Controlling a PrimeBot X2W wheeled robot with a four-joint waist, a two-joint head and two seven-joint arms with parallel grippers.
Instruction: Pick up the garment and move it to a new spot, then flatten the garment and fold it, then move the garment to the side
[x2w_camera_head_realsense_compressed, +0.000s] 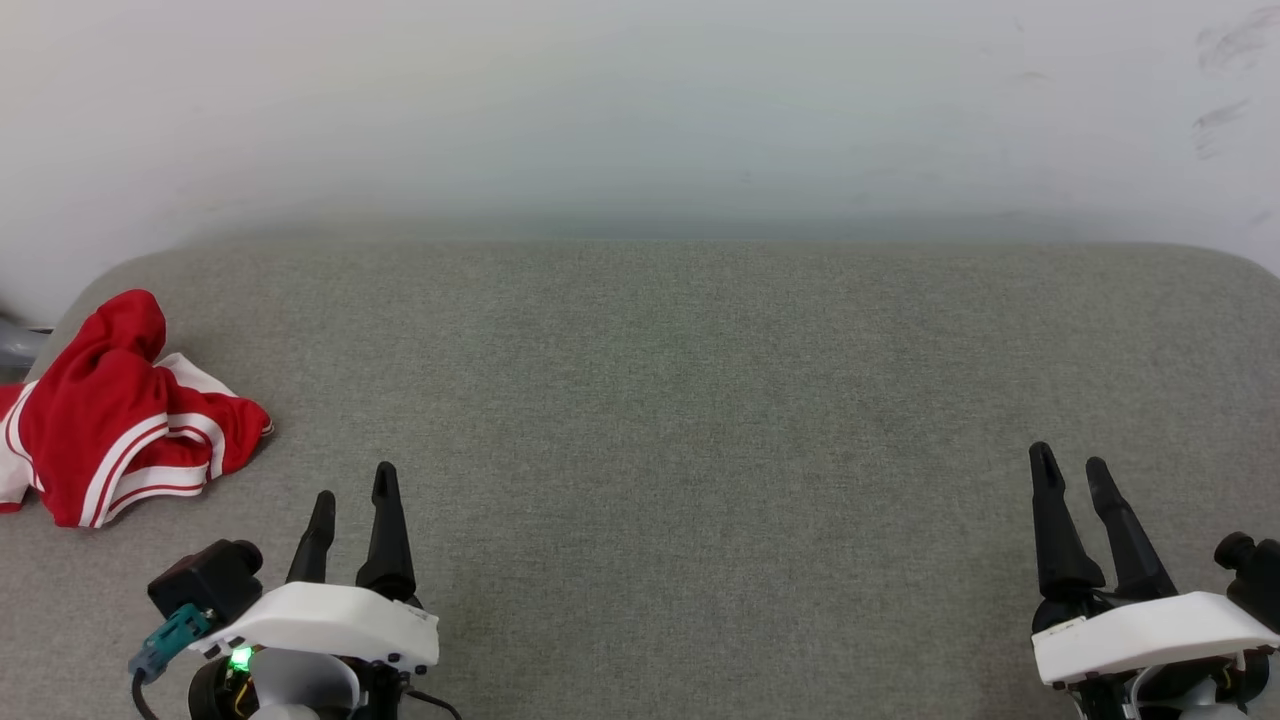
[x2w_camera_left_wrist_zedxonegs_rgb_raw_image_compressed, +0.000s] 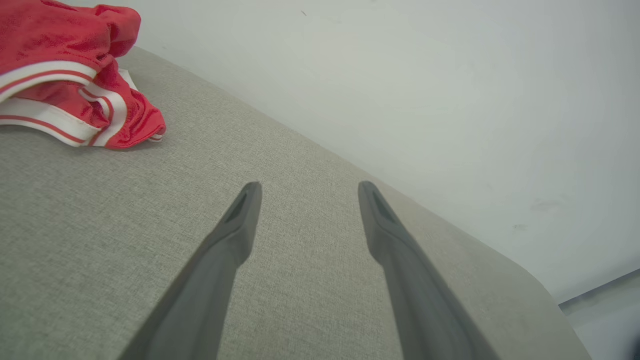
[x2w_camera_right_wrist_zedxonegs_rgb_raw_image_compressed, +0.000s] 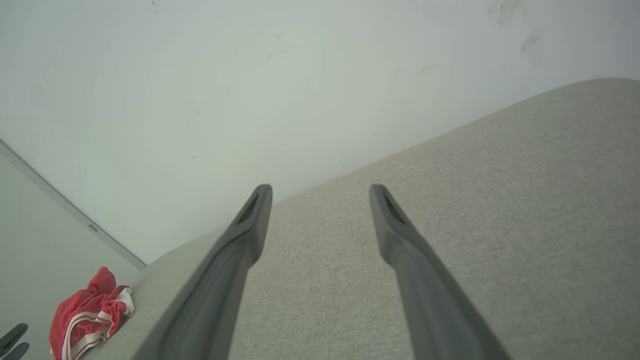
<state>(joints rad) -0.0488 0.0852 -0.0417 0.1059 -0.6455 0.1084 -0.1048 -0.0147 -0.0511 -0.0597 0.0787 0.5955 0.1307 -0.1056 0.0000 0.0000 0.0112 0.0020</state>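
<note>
Hovering low over the grey woven-fabric tabletop (x2w_camera_head_realsense_compressed: 640, 450), jaws on both sides spread wide and empty: left gripper (x2w_camera_head_realsense_compressed: 355, 483) at the front left, right gripper (x2w_camera_head_realsense_compressed: 1070, 456) at the front right, well apart from each other. Lying bunched at the tabletop's left edge, ahead and to the left of the left gripper: the crumpled red jersey T-shirt with white sleeves and red-and-white striped trim (x2w_camera_head_realsense_compressed: 120, 420), seemingly with part of it overhanging the rounded rim. Not yet picked up, judging by that.

Liable to slip off the edge if pushed outward by a finger coming in from the right. Liable to come up as a tangled lump if pinched through several layers at the top fold, making flattening harder. Equally possible: catching just the striped hem and dragging the rest across the cloth. Also risky: driving fingertips down into the woven cover and snagging it. A long reach for the right gripper, so probably a pick by the left alone.
</note>
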